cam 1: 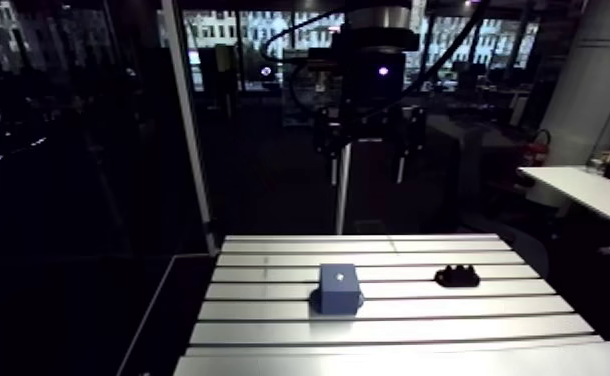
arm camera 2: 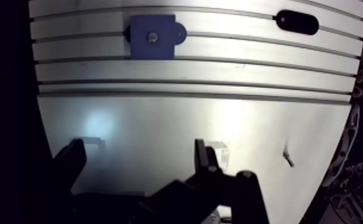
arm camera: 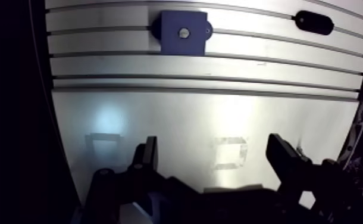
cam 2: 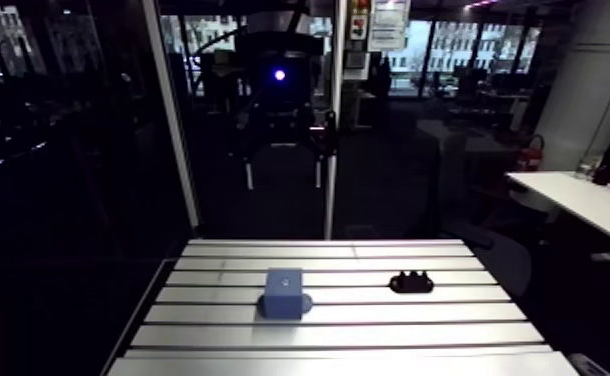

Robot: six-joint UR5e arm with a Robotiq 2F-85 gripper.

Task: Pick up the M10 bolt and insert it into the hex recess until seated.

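Currently: gripper point(arm camera: 213, 146) released, empty, high above table point(arm camera: 219, 113). Bolt not clearly seen; blue block point(cam 1: 338, 289) left of black holder. Risk: tilted grasp, then jamming on insertion into recess.

a slotted aluminium table point(cam 1: 269, 335) carries a small black oblong part point(cam 1: 457, 276) with rounded bumps along its top. the part lies flat on the table's grooved stretch, near one side edge of the table.
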